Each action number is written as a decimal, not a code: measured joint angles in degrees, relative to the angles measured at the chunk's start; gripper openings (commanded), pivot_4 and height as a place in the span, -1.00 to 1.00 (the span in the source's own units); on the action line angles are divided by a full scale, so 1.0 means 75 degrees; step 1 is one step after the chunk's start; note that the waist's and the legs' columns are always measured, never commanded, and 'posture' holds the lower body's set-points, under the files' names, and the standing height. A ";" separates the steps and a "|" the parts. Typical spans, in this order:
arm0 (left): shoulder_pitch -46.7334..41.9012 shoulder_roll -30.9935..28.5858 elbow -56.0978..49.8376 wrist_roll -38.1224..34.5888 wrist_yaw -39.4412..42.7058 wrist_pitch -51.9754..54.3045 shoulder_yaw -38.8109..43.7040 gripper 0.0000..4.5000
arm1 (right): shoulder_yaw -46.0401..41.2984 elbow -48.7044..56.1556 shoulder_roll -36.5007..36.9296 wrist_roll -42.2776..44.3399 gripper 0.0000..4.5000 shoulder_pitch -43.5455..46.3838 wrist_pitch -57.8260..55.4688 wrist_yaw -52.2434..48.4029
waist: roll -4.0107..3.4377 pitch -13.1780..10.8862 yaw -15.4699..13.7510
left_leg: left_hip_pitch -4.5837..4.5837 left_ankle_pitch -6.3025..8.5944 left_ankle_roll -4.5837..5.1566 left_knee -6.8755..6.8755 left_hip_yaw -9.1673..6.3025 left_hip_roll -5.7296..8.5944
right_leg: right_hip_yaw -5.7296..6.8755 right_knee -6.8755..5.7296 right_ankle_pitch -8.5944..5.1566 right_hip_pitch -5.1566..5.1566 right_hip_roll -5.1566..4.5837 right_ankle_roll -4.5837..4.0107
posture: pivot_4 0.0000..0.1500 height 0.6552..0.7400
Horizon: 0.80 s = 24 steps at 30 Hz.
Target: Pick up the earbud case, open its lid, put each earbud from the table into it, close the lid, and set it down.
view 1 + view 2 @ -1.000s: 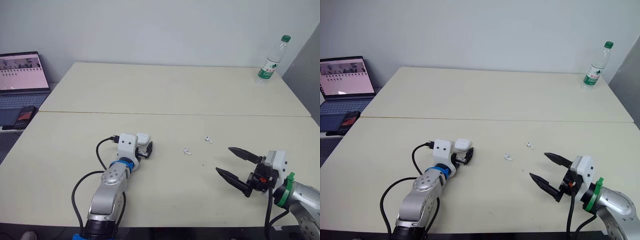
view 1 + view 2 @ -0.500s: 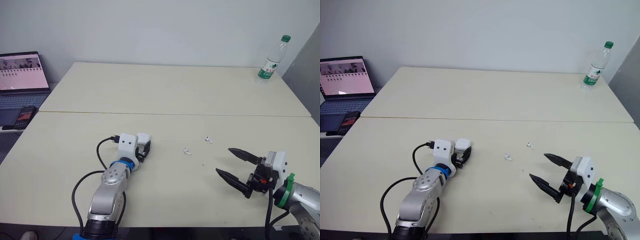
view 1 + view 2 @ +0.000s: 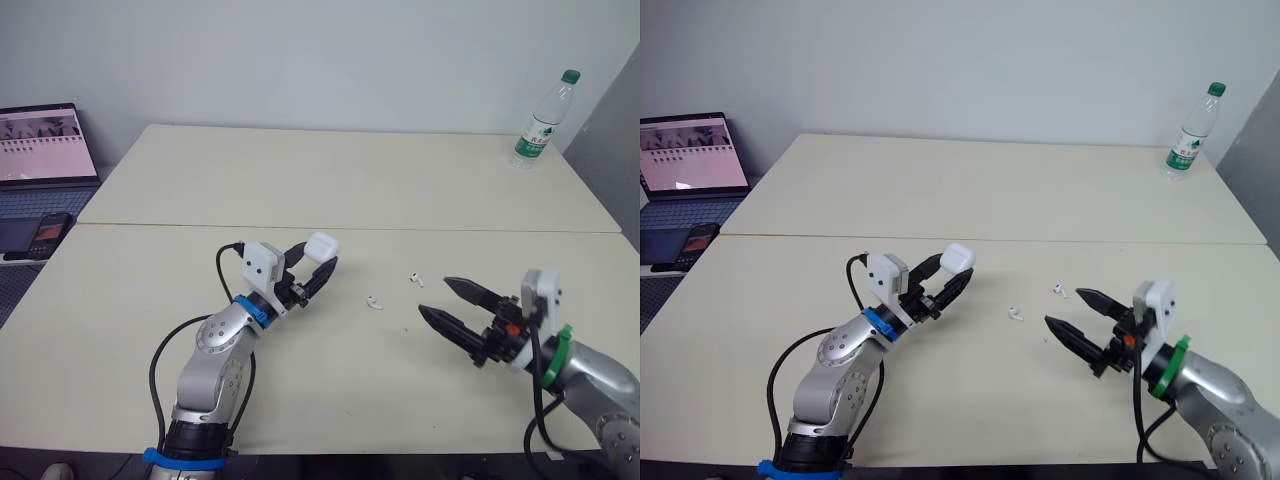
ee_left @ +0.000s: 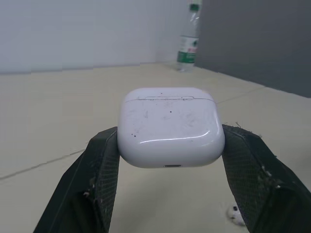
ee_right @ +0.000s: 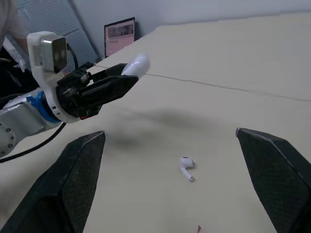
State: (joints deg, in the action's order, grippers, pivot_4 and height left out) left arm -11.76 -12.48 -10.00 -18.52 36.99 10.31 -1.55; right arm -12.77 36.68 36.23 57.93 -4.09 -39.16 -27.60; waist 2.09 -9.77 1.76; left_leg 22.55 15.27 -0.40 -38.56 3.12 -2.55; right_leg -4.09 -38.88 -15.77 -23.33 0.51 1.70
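Case point(image 4: 171, 126) | clamped between left fingers point(image 4: 97, 179) (case closed, above table point(image 3: 350, 180)) | right fingers point(image 5: 73, 179) spread, empty

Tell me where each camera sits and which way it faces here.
Eye views: on the head, looking forward and down over the table; both arms show, left tool holding the earbud case, right tool open.
Left wrist view: along its own fingers, at the earbud case, facing the bottle.
Right wrist view: along its own fingers, facing an earbud and the left tool.
Shared: the earbud case appears in all views.
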 measured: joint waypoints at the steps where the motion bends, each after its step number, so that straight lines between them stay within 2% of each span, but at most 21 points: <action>1: -0.0107 -0.0009 0.0114 -0.0063 0.0220 -0.0153 -0.0062 0.22 | -0.0007 -0.0054 0.0056 0.0638 1.00 0.0441 -0.0370 0.0422 | 0.0001 -0.0001 0.0006 | 0.0002 0.0000 0.0000 -0.0008 -0.0001 -0.0001 | -0.0001 0.0000 0.0001 0.0000 0.0004 0.0002 | 1.00 0.91; 5: -0.0587 0.0008 0.0403 -0.0082 0.0913 -0.0690 -0.0424 0.22 | 0.0103 -0.0623 0.0336 0.2666 1.00 0.1991 -0.1388 0.2046 | 0.0006 -0.0004 0.0006 | 0.0021 0.0000 0.0001 -0.0019 -0.0008 -0.0002 | 0.0002 0.0005 0.0004 -0.0003 0.0030 0.0006 | 1.00 0.91; 6: -0.0690 0.0010 0.0492 -0.0075 0.1048 -0.0815 -0.0519 0.22 | 0.0189 -0.0866 0.0359 0.3205 1.00 0.2262 -0.1558 0.2502 | 0.0006 -0.0004 0.0005 | 0.0029 0.0000 0.0001 -0.0020 -0.0010 0.0001 | 0.0003 0.0006 0.0025 -0.0008 0.0029 -0.0029 | 1.00 0.91; 8: -0.0845 0.0036 0.0674 -0.0069 0.1357 -0.1119 -0.0708 0.22 | 0.0639 -0.1489 0.0388 0.4585 1.00 0.2947 -0.1825 0.3678 | 0.0006 -0.0004 0.0008 | 0.0043 0.0001 0.0002 -0.0020 -0.0010 0.0000 | 0.0002 0.0009 0.0026 -0.0020 0.0030 -0.0030 | 1.00 0.91; 12: -0.0977 0.0083 0.0945 -0.0043 0.1493 -0.1397 -0.0803 0.22 | 0.1294 -0.1888 0.0300 0.6039 1.00 0.3578 -0.1862 0.5009 | 0.0006 -0.0004 0.0009 | 0.0056 0.0003 0.0005 -0.0019 -0.0018 -0.0004 | 0.0006 0.0012 0.0025 -0.0030 0.0033 -0.0029 | 1.00 0.91; 23: -0.1007 0.0131 0.1031 -0.0034 0.1369 -0.1475 -0.0800 0.22 | 0.1969 -0.1943 -0.0157 0.6822 1.00 0.3770 -0.1565 0.6294 | 0.0006 -0.0004 0.0011 | 0.0057 0.0002 0.0005 -0.0020 -0.0020 -0.0010 | 0.0010 0.0013 0.0024 -0.0031 0.0030 -0.0023 | 1.00 0.91; 24: -0.1005 0.0130 0.1031 -0.0034 0.1350 -0.1477 -0.0800 0.22 | 0.1984 -0.1943 -0.0226 0.6831 0.92 0.3769 -0.1484 0.6422 | 0.0006 -0.0004 0.0011 | 0.0056 0.0003 0.0005 -0.0020 -0.0020 -0.0012 | 0.0009 0.0013 0.0023 -0.0031 0.0030 -0.0024 | 1.00 0.91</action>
State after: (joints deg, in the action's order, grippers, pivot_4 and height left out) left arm -19.29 -11.51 -2.27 -18.78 47.11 -0.77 -7.55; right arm 2.11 22.11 34.54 109.17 24.18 -50.29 20.56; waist 2.14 -9.80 1.84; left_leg 22.97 15.29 -0.36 -38.71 2.97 -2.64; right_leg -4.02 -38.78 -15.59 -23.56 0.73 1.52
